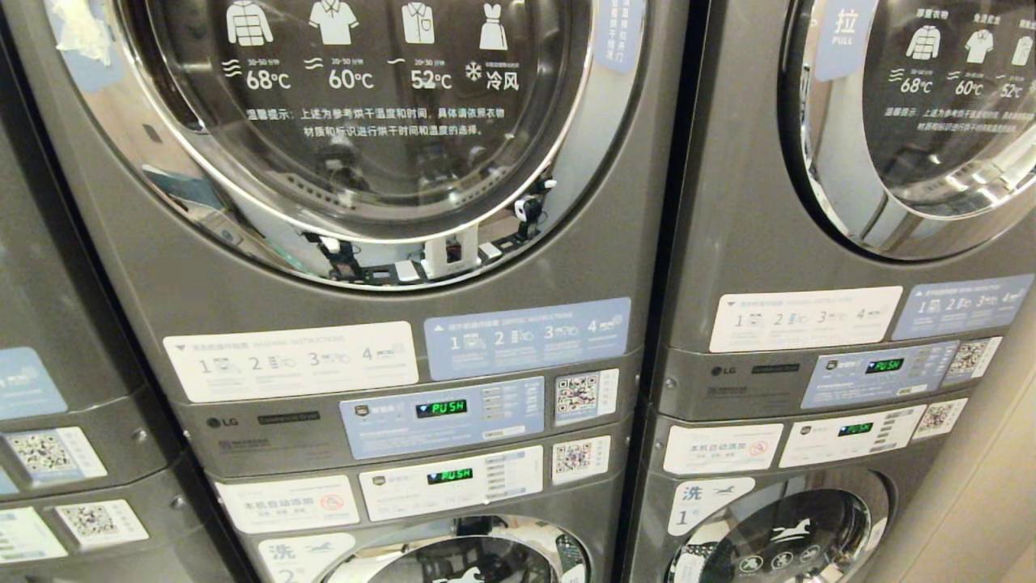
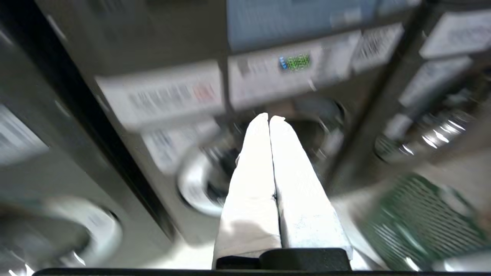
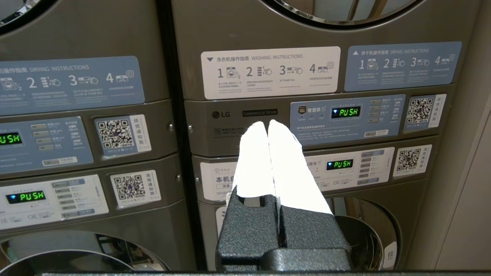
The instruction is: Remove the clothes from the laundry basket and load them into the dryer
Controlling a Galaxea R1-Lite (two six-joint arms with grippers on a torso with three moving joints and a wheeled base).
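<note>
The grey dryer point(image 1: 364, 121) fills the head view, its round glass door closed above a control panel reading PUSH point(image 1: 441, 407). Neither arm shows in the head view. My left gripper point(image 2: 268, 117) is shut and empty, its white fingers pressed together, pointing at a lower washer door point(image 2: 199, 184) in a blurred view. The green slatted laundry basket point(image 2: 418, 214) stands on the floor beside that stack. No clothes are in view. My right gripper point(image 3: 267, 123) is shut and empty, held in front of a dryer's control panel point(image 3: 345, 115).
A second stacked washer and dryer point(image 1: 850, 243) stands to the right, and another stack point(image 1: 57, 364) to the left. Round washer doors point(image 1: 461, 559) sit below the panels. A pale wall point(image 1: 995, 486) closes the far right.
</note>
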